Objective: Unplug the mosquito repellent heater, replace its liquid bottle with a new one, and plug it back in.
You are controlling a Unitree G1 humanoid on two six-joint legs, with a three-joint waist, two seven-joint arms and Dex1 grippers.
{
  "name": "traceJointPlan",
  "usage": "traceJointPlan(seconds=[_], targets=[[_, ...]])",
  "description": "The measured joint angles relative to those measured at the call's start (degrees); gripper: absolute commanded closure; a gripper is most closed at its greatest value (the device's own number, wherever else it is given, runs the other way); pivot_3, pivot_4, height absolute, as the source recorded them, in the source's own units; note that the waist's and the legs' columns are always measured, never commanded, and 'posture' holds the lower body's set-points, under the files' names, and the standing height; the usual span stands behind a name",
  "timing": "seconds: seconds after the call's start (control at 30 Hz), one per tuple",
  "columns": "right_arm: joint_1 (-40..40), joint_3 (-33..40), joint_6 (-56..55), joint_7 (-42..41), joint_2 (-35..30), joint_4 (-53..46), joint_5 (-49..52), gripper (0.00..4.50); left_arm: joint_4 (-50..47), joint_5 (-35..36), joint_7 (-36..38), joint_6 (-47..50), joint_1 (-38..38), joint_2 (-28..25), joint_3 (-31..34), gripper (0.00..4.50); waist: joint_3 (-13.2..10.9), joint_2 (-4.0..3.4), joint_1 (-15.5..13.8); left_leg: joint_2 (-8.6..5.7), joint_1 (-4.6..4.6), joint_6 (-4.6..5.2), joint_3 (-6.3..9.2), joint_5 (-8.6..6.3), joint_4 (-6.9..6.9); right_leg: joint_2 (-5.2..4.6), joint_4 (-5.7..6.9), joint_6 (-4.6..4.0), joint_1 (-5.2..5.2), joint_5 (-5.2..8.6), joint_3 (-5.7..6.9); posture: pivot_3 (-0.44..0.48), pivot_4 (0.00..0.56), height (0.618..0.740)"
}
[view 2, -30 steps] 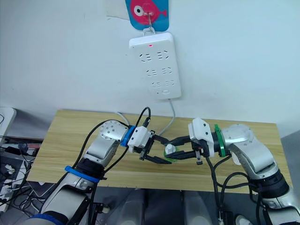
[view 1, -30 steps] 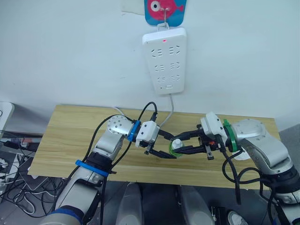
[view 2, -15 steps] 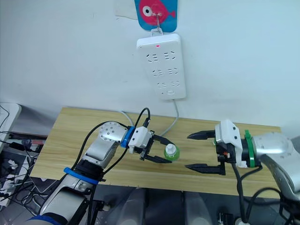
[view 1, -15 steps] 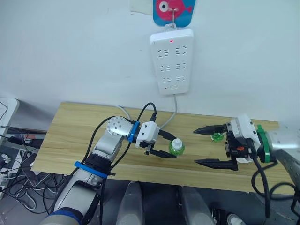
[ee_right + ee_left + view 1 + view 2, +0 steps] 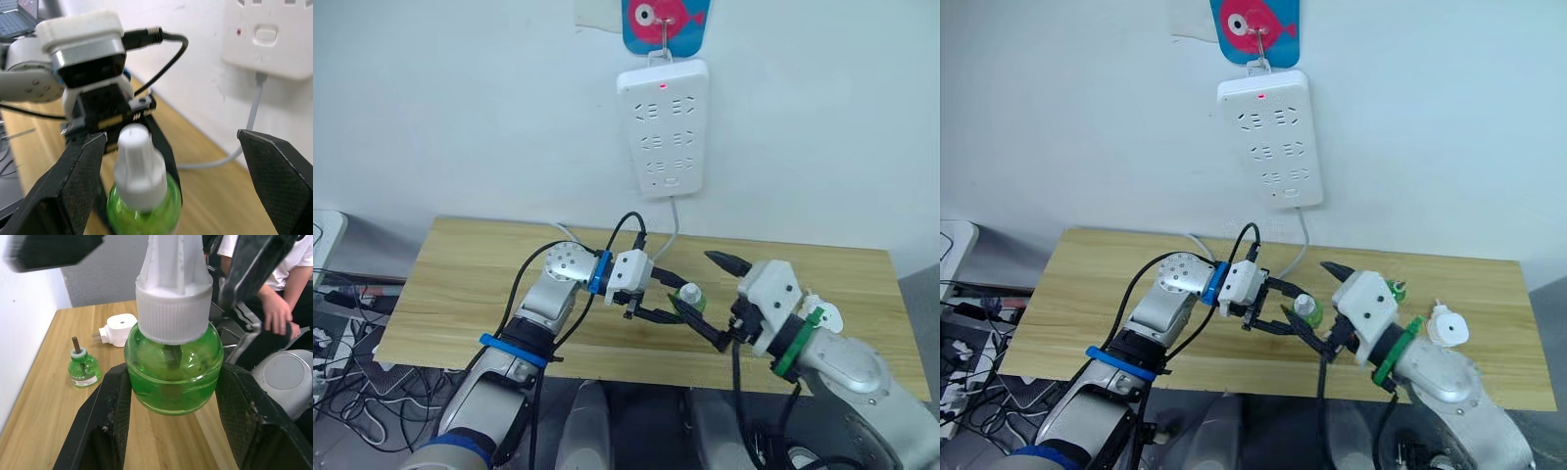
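1. The mosquito repellent heater [image 5: 1447, 326] lies unplugged on the wooden table [image 5: 1087, 284], at about 3 o'clock from my grippers, near the table's right end.
2. My left gripper [image 5: 674, 302] is clamped on a capped green bottle [image 5: 689, 297], holding it above the table's middle.
3. My right gripper [image 5: 168, 166] stands spread wide, one finger [image 5: 80, 183] either side of that bottle without touching it.
4. An uncapped green bottle [image 5: 82, 368] stands just beside the heater.
5. At 12 o'clock the white power strip [image 5: 663, 127] hangs on the wall, cord [image 5: 667, 235] trailing down.
6. In my left wrist view a person's hand [image 5: 276, 313] rests beyond the table.
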State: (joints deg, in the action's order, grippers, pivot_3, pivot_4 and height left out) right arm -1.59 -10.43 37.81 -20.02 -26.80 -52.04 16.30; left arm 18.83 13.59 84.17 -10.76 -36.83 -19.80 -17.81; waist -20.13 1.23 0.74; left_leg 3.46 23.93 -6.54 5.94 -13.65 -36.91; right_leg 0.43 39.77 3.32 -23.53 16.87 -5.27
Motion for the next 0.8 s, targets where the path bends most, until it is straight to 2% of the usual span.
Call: traceJointPlan(seconds=[0.17,0.33,0.8], targets=[[-1.5,-2.7,0.1,1.6,1.3,2.3,-2.4,0.02,0.3,-0.1,0.1,-0.1,0.0,0.0,0.0,2.33,0.0,0.00,0.1,0.00,0.00,0.02,0.01,-0.01,-0.01,-0.01,0.01,0.00,0.00,0.00,0.00,0.049,0.318,0.740],[-1.0,-2.4,0.1,1.7,1.2,2.9,-3.8,0.02,0.8,-0.1,0.2,-0.1,-0.1,0.1,0.0,2.33,0.0,0.00,0.2,0.00,0.01,0.07,0.01,-0.04,-0.01,-0.01,0.01,0.00,0.00,0.00,0.00,0.044,0.324,0.740],[9.2,6.7,-0.1,-3.1,-2.6,-2.0,0.7,0.02,1.3,-0.1,0.3,0.1,-0.6,0.7,0.0,2.33,0.0,0.00,0.8,-0.01,-0.01,0.21,0.00,-0.12,-0.02,-0.01,0.06,0.00,0.02,0.00,-0.02,0.028,0.338,0.740]])
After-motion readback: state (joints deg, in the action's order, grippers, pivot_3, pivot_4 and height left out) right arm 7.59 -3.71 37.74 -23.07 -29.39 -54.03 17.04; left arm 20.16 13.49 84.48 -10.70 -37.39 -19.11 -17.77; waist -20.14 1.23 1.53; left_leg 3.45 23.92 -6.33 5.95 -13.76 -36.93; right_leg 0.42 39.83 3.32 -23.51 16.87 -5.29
